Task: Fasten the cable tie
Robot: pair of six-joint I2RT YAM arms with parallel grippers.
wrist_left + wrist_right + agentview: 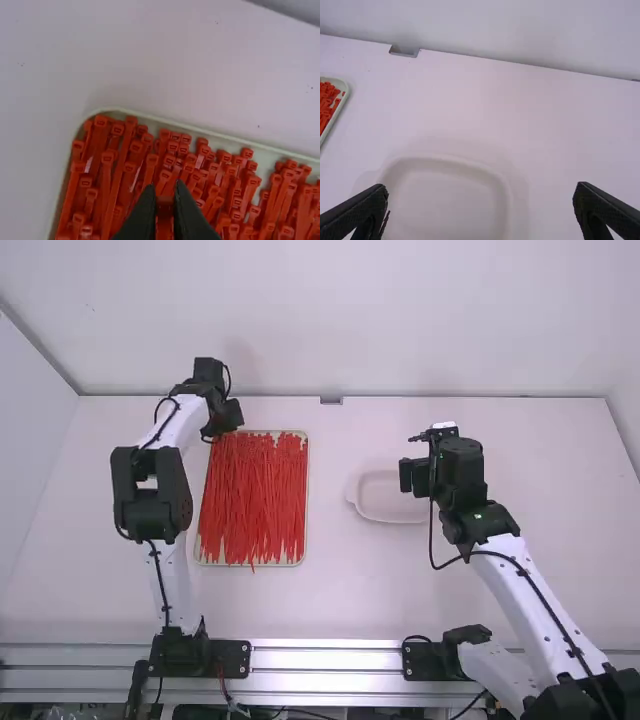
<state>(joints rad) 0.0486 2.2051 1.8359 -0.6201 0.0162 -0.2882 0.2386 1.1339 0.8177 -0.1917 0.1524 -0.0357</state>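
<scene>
At the far left corner of the tray (304,490), the left gripper (163,192) is above a big pile of red cable ties (252,500). Its two black fingers (145,215) are squeezed almost together. One cable tie (164,206) is pinched between them, above the little square heads of the other ties.

The tray is pale and flat with round corners. It lies on the white table (400,570). The red ties fill it from end to end. Most of them lie the long way, side by side, with their heads at the far end of the tray.

To the right of the tray, well apart from it, sits a white dish (451,165). The right gripper (480,205) hangs high above the table, by this dish. Its fingers are spread wide and hold nothing.

Past the far end of the tray, a little to the right of its corner, a small grey clip (331,399) sits where the table meets the wall.
</scene>
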